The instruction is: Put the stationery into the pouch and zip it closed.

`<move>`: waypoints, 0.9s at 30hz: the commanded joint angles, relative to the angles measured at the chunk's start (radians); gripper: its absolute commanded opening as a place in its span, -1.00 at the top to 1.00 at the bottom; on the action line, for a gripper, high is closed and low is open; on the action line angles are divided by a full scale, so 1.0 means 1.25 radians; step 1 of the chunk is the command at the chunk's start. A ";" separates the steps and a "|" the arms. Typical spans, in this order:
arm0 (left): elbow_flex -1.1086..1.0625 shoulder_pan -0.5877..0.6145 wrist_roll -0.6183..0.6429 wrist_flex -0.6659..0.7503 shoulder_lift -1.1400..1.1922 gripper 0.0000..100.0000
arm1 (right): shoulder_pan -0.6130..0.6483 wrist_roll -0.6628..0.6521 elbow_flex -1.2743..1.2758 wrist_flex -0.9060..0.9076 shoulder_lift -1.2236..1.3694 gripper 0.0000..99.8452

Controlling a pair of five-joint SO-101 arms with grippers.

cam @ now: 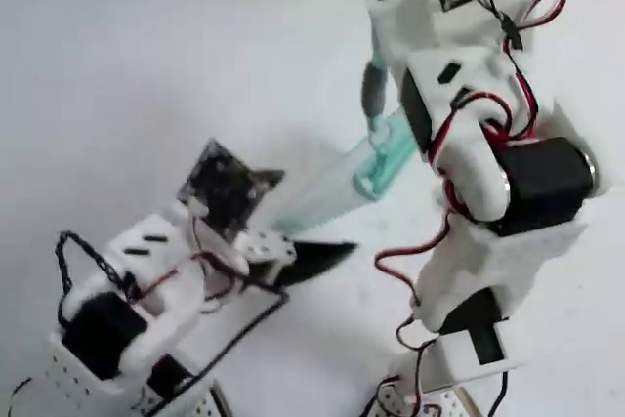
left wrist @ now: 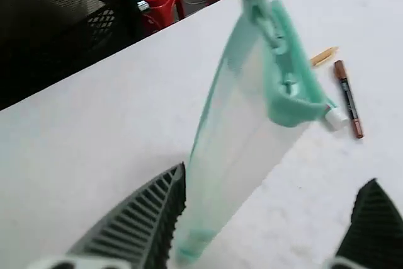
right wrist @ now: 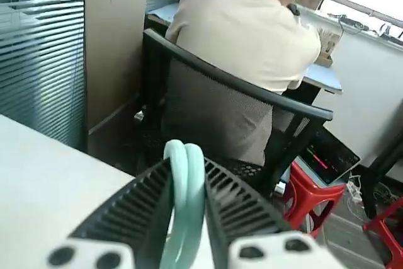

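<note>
A translucent teal pouch (cam: 337,187) hangs tilted, its lower end hanging above the white table (cam: 127,75). My right gripper (cam: 373,93) holds the pouch's strap loop between shut fingers (right wrist: 141,203). My left gripper (left wrist: 264,231) stands open low over the table, one black finger (left wrist: 148,222) against the side of the pouch (left wrist: 245,130) and the other (left wrist: 374,222) well apart from it. In the high view the left gripper (cam: 312,246) sits at the pouch's lower end. A brown pen (left wrist: 348,97) and a short yellow pencil (left wrist: 324,56) lie on the table beyond the pouch.
The right arm's white body (cam: 488,173) and red and black wires loom over the right side of the table. Past the table's far edge (left wrist: 94,61) stand a black chair (right wrist: 208,111) and red stools (left wrist: 160,11).
</note>
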State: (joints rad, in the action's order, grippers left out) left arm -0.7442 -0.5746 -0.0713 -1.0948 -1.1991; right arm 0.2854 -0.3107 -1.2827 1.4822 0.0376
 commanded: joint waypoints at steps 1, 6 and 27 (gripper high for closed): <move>-0.002 -0.042 0.020 0.034 -0.060 0.22 | 0.001 0.006 0.021 -0.048 -0.009 0.97; -0.076 -0.035 0.022 0.150 -0.064 0.23 | 0.013 0.020 0.055 -0.053 0.003 0.97; -0.196 -0.001 0.015 0.520 0.224 0.29 | 0.060 0.069 0.060 -0.051 0.010 0.97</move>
State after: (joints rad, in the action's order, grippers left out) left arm -0.9989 -0.5623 -0.0545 -0.5163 -1.0104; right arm 0.3560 -0.2325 -1.2075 1.4362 0.0529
